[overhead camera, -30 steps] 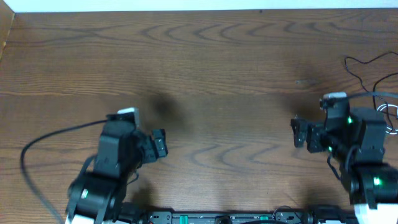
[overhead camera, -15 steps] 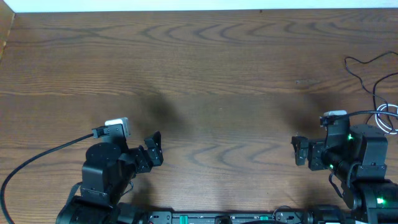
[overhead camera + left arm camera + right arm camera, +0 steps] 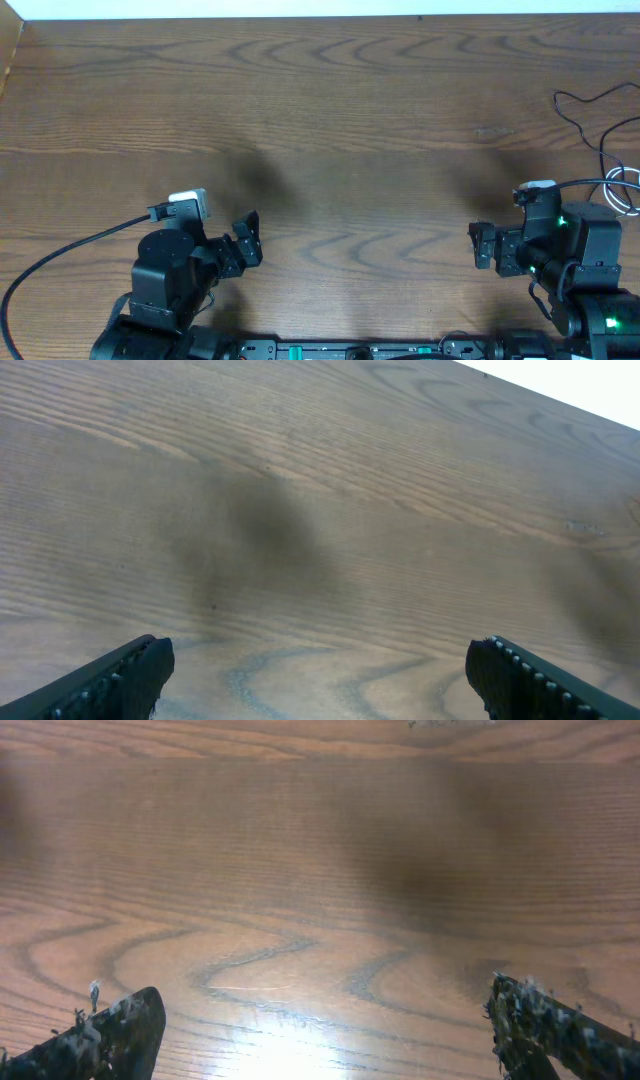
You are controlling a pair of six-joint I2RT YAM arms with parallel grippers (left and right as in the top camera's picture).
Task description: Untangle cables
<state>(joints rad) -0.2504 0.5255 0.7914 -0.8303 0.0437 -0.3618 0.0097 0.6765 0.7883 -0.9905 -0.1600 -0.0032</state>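
The thin black cable [image 3: 578,112] snakes along the far right edge of the table in the overhead view. A white cable [image 3: 622,186] loops next to it, partly behind my right arm and cut off by the frame edge. I cannot tell whether the two are tangled. My left gripper [image 3: 245,241] is open and empty at the front left, with only bare wood between its fingers in the left wrist view [image 3: 320,680]. My right gripper [image 3: 479,245] is open and empty at the front right, pointing left, away from the cables; its wrist view [image 3: 325,1035] shows only wood.
A thick black wire [image 3: 60,250] runs from the left arm across the front left of the wooden table [image 3: 330,120]. A raised edge [image 3: 12,50] borders the far left corner. Neither wrist view shows the cables.
Over the last second both arms drew back toward the front edge, the right one further. Since half a second ago nothing has visibly moved. Both grippers stayed open.
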